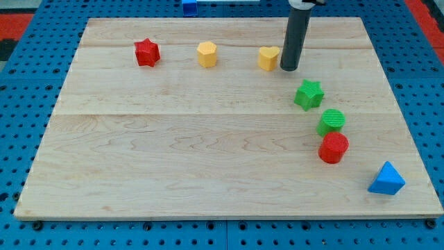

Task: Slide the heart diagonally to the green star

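The yellow heart (268,57) lies near the view's top, right of centre. My tip (288,69) stands just to the heart's right, very close to it or touching it. The green star (309,94) lies below and to the right of the heart, a short way below my tip.
A yellow hexagon (207,53) and a red star (146,52) lie left of the heart. A green cylinder (331,121) and a red cylinder (334,147) sit below the green star. A blue triangle (386,179) is at the lower right near the wooden board's edge (229,215).
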